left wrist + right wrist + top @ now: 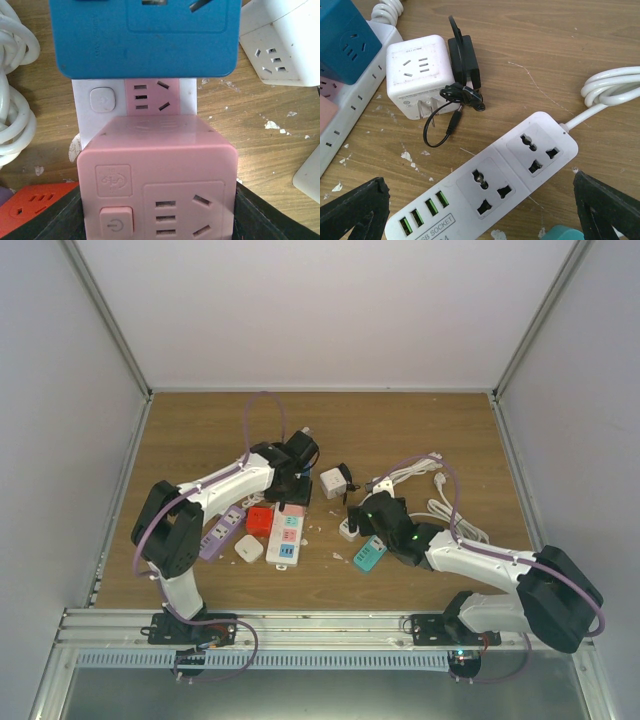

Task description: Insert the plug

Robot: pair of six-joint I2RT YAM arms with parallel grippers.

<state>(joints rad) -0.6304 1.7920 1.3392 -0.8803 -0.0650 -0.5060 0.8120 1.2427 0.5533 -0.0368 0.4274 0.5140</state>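
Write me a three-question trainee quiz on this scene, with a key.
1. True or false: the right gripper is open above the white strip.
2. Which cube does the left gripper hold? A blue, B pink, C red.
3. Fill in: the strip's USB ports are ____ inside.
Key: 1 true; 2 B, the pink cube; 3 green.

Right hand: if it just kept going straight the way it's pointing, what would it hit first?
Probably the white power strip, which lies straight ahead of the open right hand in its wrist view, though depth is unclear.
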